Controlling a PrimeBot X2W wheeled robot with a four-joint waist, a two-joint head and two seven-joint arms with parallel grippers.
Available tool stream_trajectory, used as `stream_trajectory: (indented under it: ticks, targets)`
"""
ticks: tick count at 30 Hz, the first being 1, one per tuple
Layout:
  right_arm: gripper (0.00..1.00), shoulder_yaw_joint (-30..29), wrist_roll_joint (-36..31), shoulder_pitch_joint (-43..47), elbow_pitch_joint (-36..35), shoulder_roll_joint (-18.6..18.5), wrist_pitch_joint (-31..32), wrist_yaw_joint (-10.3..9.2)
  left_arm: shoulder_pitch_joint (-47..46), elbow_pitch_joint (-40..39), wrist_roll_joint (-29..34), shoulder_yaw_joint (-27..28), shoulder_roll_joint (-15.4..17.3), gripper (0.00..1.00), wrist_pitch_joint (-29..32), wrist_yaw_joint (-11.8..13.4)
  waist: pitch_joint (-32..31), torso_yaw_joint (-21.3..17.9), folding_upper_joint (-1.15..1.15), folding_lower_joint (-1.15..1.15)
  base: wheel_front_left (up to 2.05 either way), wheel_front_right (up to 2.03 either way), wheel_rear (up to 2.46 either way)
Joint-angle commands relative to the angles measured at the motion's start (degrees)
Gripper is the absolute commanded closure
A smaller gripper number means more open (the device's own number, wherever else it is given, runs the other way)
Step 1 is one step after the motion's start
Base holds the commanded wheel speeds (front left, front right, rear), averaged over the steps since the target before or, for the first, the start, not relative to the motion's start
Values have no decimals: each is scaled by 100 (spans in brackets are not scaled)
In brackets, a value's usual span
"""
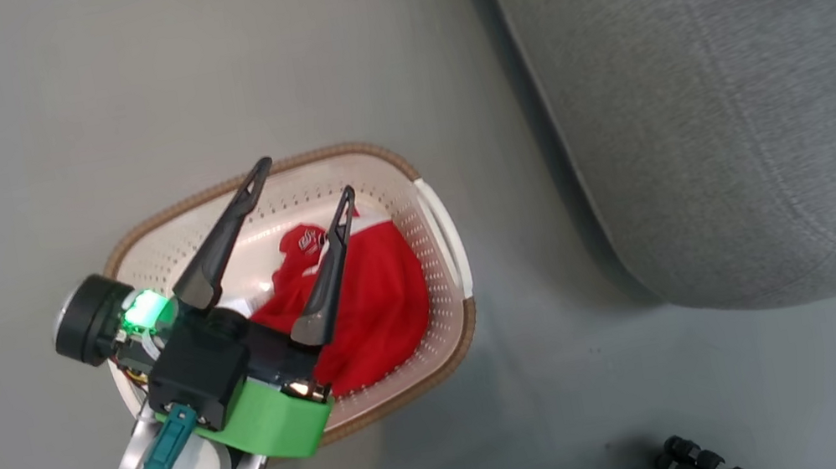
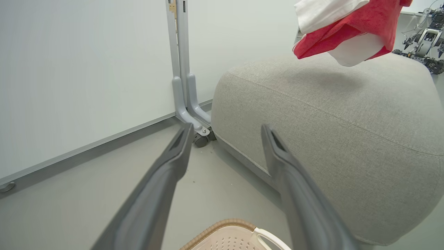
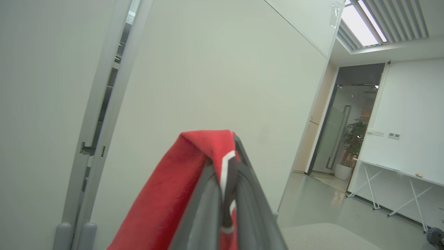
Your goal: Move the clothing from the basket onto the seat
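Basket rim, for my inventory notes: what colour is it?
The basket rim is brown, woven-looking; the head view shows it best.

**Bright, flat light, soft shadows**

I get even, bright light. In the right wrist view a ceiling panel (image 3: pixel 364 24) glares at one o'clock, and the post (image 3: pixel 104 97) at nine o'clock bows. In the head view the seat (image 1: pixel 742 87) drops a soft shadow on the floor (image 1: pixel 25 122) along its nine o'clock side. The left fingers (image 2: pixel 156 194) smear close to the lens.

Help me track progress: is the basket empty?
Not empty. A red garment lies crumpled inside the basket, below the open left gripper; the right gripper is shut on a second garment above the seat.
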Motion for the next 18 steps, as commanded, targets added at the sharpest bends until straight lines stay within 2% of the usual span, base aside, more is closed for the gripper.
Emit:
stream_trajectory:
  ticks: [1,6,9,12,13,14,15,16,18]
  targets:
    - [100,-100,-92,-130,222,-23,-16,-5,-127,-14,67,29,65,0,3,-14,667,403,0,-1,0,0,0]
    - [100,-340,-465,-513,1564,33,-17,-5,-185,38,-194,-14,97,0,3,-14,972,453,0,-1,0,0,0]
    - [100,-560,-646,-658,2111,248,-16,-5,-196,74,-233,-87,119,0,3,-15,959,489,0,-1,0,0,0]
    - [100,-677,-1123,-599,2532,328,-17,-5,-196,137,-328,-133,56,0,3,-15,820,504,0,-1,0,0,0]
    - [92,-727,-1282,-570,2613,351,-17,-5,-169,162,-379,-143,28,0,3,-15,763,499,0,-1,0,0,0]
    - [67,-795,-1488,-539,2689,372,-17,-5,-121,206,-404,-166,16,0,3,-16,669,492,0,-1,0,0,0]
    - [28,-883,-1618,-520,2721,400,-17,-6,-79,258,-434,-188,11,0,3,-16,580,492,0,-1,0,0,0]
    - [0,-1002,-1783,-513,2631,445,-17,-5,-42,287,-467,-187,-13,0,4,-16,484,498,0,-1,0,0,0]
    - [0,-1075,-1982,-383,2484,593,-17,-5,28,361,-484,-120,-81,0,3,-16,278,510,0,-1,0,0,0]
